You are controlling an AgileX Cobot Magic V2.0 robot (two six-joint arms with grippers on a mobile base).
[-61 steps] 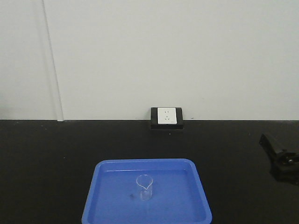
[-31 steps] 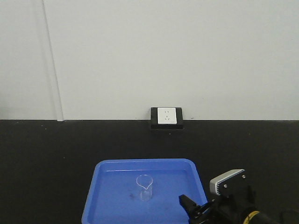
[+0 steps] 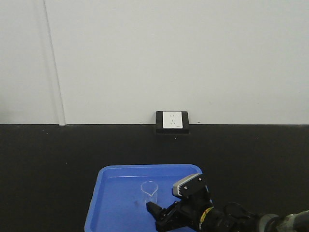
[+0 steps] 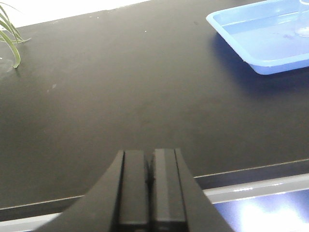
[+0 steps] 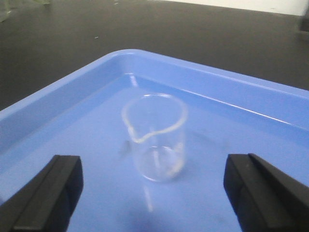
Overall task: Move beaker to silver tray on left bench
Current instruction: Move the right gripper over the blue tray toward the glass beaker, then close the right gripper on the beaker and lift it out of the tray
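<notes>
The beaker (image 3: pixel 149 193), small and clear with a spout, stands upright in a bright blue tray (image 3: pixel 116 203) on a black worktop (image 3: pixel 48 164). My right gripper (image 3: pixel 157 216) is low over the tray, just right of and nearer than the beaker. In the right wrist view it is open (image 5: pixel 153 193), its black fingers (image 5: pixel 53 193) wide apart, and the beaker (image 5: pixel 155 137) stands centred just beyond them, untouched. My left gripper (image 4: pixel 149 157) is shut on nothing above the worktop's front edge, with the blue tray (image 4: pixel 260 34) far to its right. The silver tray is out of view. Whether this worktop is the left bench I cannot tell.
A white wall socket on a black block (image 3: pixel 172 121) sits at the back against the white wall. Green plant leaves (image 4: pixel 9 34) reach in at the far left of the worktop. The bench's front edge (image 4: pixel 251 174) runs just ahead of my left gripper.
My right gripper has swept in from the far right of the bench, leftwards across the blue tray, to sit close by the beaker. The beaker has not moved.
</notes>
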